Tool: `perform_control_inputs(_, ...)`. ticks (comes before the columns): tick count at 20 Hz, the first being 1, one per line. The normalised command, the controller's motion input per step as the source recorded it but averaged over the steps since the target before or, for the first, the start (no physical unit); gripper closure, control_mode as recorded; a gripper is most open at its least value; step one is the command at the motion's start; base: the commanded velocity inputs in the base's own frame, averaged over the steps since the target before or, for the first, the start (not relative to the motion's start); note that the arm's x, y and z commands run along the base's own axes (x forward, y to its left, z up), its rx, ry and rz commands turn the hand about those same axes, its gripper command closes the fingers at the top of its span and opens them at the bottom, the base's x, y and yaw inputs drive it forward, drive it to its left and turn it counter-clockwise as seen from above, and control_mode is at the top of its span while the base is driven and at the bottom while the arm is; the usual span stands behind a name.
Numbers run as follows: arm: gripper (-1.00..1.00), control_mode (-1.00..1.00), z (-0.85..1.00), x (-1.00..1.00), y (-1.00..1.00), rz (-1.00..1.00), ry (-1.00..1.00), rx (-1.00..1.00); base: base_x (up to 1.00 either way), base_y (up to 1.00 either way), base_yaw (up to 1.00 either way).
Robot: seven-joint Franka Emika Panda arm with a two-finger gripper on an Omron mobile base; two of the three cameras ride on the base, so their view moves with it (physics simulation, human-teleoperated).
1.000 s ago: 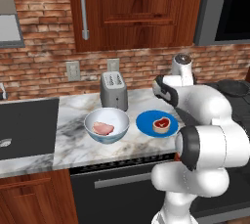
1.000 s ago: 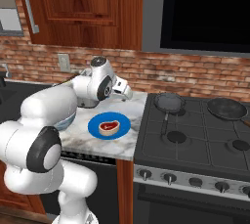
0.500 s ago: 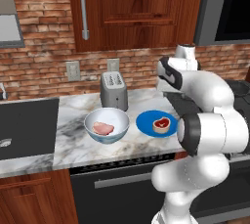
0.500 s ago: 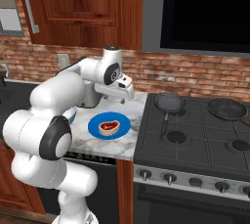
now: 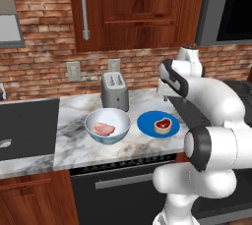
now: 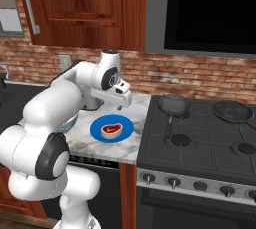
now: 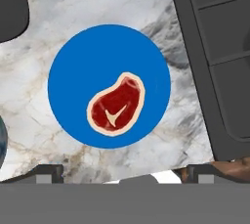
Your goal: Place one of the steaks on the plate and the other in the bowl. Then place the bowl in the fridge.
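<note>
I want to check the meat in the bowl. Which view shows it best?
The left base view: the pink steak lies in plain sight inside the bowl. In the right base view the arm hides nearly all the bowl.

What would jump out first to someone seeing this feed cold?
The bright blue plate on the marble counter, with the dark red steak on it. Beside it, the bowl holds the pale pink steak. The open gripper hangs above the plate.

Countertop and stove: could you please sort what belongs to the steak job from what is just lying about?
Job: dark red steak on the blue plate; pale pink steak in the bowl.
Lying about: toaster, two frying pans, wall outlets.
</note>
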Motion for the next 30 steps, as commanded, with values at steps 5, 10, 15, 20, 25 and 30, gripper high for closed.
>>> perform_control_inputs(5,-1.0,-1.0,0.02,-0.79,0.04,-0.02,0.0,0.0,0.0,0.0,0.0)
perform_control_inputs(10,-1.0,-1.0,0.22,-0.92,0.04,-0.05,0.0,-0.01,0.0,0.0,0.0)
perform_control_inputs(15,-1.0,-1.0,0.13,-0.82,0.17,-0.01,0.0,0.0,0.0,0.0,0.0)
perform_control_inputs(20,-1.0,-1.0,0.02,-0.72,0.27,0.0,0.0,-0.01,0.0,0.0,0.0)
perform_control_inputs(25,-1.0,-1.0,0.0,-0.01,0.05,0.0,0.02,-0.01,0.0,0.0,0.0)
perform_control_inputs(30,-1.0,1.0,0.0,-0.04,0.01,0.0,0.0,0.0,-0.13,0.01,0.01)
